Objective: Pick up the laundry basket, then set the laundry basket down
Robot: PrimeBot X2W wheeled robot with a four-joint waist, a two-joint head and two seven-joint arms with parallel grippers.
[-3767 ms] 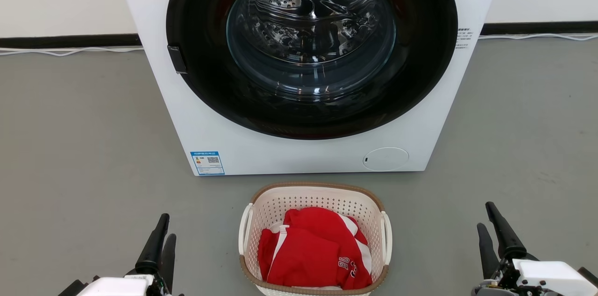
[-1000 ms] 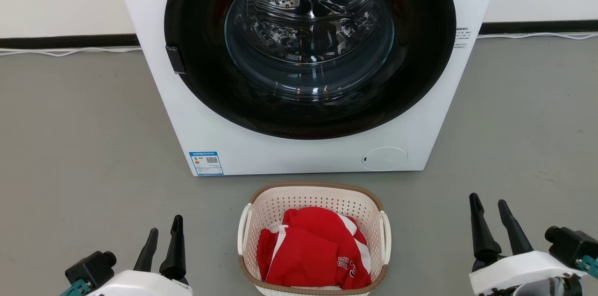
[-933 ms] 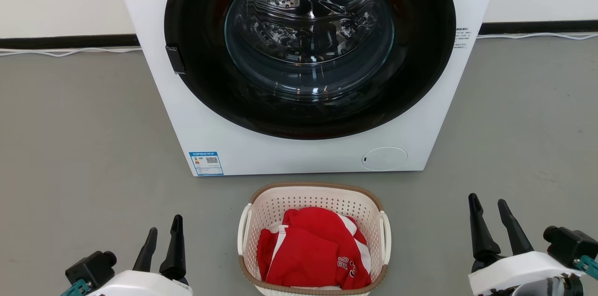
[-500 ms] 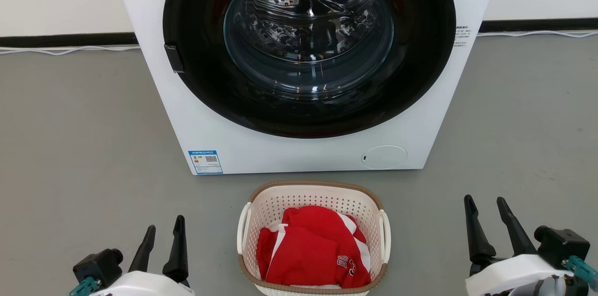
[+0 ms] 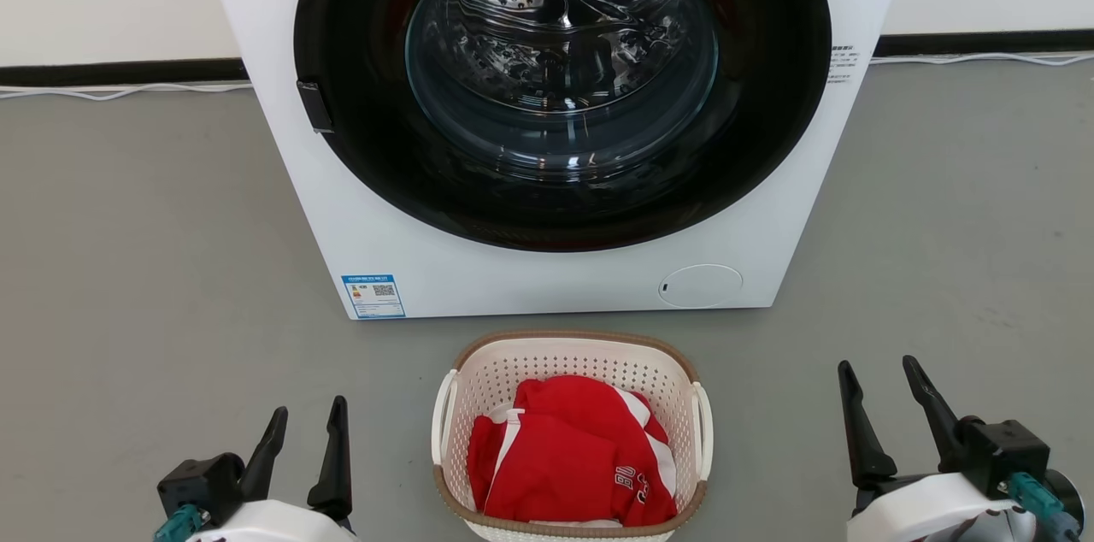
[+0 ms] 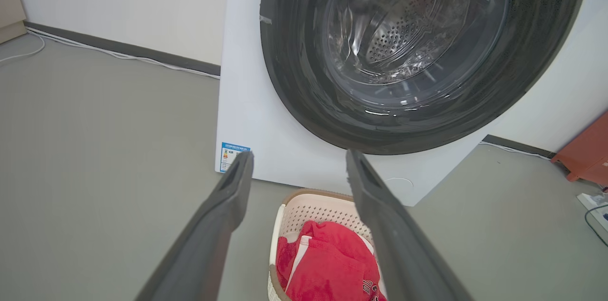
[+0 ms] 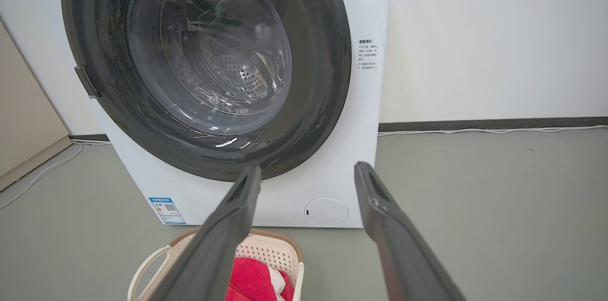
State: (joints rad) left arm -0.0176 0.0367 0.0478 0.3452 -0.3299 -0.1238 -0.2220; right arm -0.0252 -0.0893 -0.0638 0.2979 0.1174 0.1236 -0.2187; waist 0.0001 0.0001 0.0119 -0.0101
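Note:
The laundry basket (image 5: pixel 571 351), cream-white with a brown rim and white side handles, stands on the grey floor just before the washing machine, with red and white clothing (image 5: pixel 568 461) inside. My left gripper (image 5: pixel 308 416) hangs open to the basket's left, apart from it. My right gripper (image 5: pixel 880 377) hangs open well to its right. The left wrist view shows the laundry basket (image 6: pixel 317 201) between and below my open left gripper (image 6: pixel 298 157). In the right wrist view the laundry basket (image 7: pixel 282 250) lies low at left behind my open right gripper (image 7: pixel 308 171).
A white front-loading washing machine (image 5: pixel 547 277) with a shut dark round door (image 5: pixel 560 85) stands right behind the basket. A white cable (image 5: pixel 120 89) runs along the wall's base. An orange-red object (image 6: pixel 586 154) and a power strip (image 6: pixel 593 203) lie on the floor at the right of the left wrist view.
Both grippers have turned at the wrist. The head camera has shifted slightly; the basket has not moved.

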